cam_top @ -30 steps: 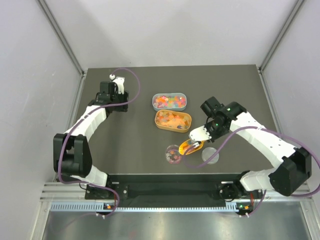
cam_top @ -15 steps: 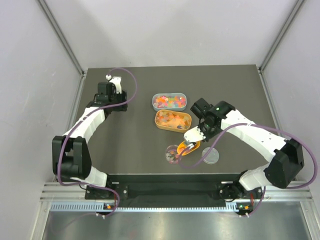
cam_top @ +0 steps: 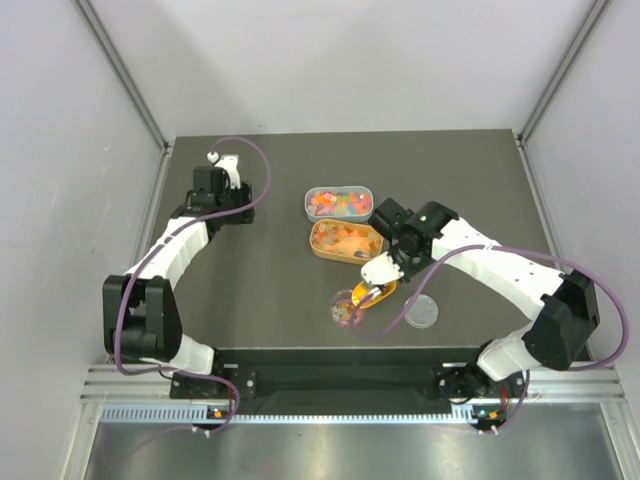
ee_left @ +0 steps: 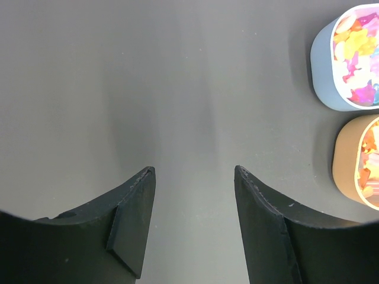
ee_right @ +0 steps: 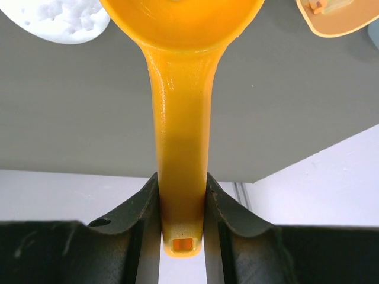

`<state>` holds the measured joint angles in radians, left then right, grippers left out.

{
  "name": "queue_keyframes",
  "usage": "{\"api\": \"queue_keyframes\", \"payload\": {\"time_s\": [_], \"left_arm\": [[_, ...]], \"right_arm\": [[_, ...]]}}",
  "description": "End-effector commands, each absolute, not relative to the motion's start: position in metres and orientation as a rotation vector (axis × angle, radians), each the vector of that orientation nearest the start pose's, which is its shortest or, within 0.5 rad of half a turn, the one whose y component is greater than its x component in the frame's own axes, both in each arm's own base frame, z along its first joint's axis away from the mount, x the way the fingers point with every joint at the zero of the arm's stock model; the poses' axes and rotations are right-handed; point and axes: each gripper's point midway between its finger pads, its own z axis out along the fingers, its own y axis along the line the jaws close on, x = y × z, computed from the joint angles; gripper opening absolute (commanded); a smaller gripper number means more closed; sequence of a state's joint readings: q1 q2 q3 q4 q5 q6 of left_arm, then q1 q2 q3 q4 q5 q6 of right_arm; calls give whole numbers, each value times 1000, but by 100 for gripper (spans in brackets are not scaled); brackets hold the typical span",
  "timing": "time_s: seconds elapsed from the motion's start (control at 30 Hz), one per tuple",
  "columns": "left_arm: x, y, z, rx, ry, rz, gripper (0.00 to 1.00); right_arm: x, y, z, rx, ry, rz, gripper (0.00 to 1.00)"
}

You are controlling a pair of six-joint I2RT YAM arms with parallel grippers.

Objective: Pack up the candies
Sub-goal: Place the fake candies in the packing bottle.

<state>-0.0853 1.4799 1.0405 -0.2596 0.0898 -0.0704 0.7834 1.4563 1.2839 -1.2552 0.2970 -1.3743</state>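
While my right claw [ee_right: 182, 204] clamps the orange scoop [ee_right: 181, 89] by its handle, its length aims at the candies [cam_top: 346, 310] in the small cup [cam_top: 333, 307] just ahead; left claw [ee_left: 192, 177] gapes empty, well apart

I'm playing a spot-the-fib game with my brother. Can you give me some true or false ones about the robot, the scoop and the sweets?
1. The right gripper is shut on the handle of the orange plastic scoop. True.
2. The left gripper is holding a sweet. False: it is open and empty, above the bare dark table.
3. The round clear lid is on the small round clear cup. False: the lid lies on the table beside the cup, apart from it.
4. The pale blue oval tub and the orange oval tub both hold colourful candies. True.
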Motion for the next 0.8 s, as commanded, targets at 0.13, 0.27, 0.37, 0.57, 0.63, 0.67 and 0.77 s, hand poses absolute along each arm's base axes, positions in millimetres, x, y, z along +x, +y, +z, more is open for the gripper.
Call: {"api": "queue_keyframes", "payload": {"time_s": [0.13, 0.27, 0.37, 0.57, 0.63, 0.67, 0.77], "left_arm": [[409, -52, 162, 36, 2160, -213, 61], [407, -51, 162, 28, 2159, -214, 61], [407, -50, 163, 28, 2156, -215, 61], [410, -51, 165, 23, 2150, -223, 61], [410, -52, 166, 23, 2150, -227, 61], [411, -51, 166, 20, 2149, -226, 61], [411, -52, 165, 20, 2150, -233, 61]], "right_arm": [[257, 132, 186, -2648, 1460, -610, 0], [257, 143, 191, -2640, 1450, -621, 0], [256, 150, 194, -2641, 1437, -631, 0], [254, 153, 198, -2665, 1415, -743, 0], [254, 152, 198, -2659, 1422, -763, 0], [254, 154, 199, -2654, 1414, -776, 0], [254, 153, 198, -2659, 1412, -808, 0]]}}
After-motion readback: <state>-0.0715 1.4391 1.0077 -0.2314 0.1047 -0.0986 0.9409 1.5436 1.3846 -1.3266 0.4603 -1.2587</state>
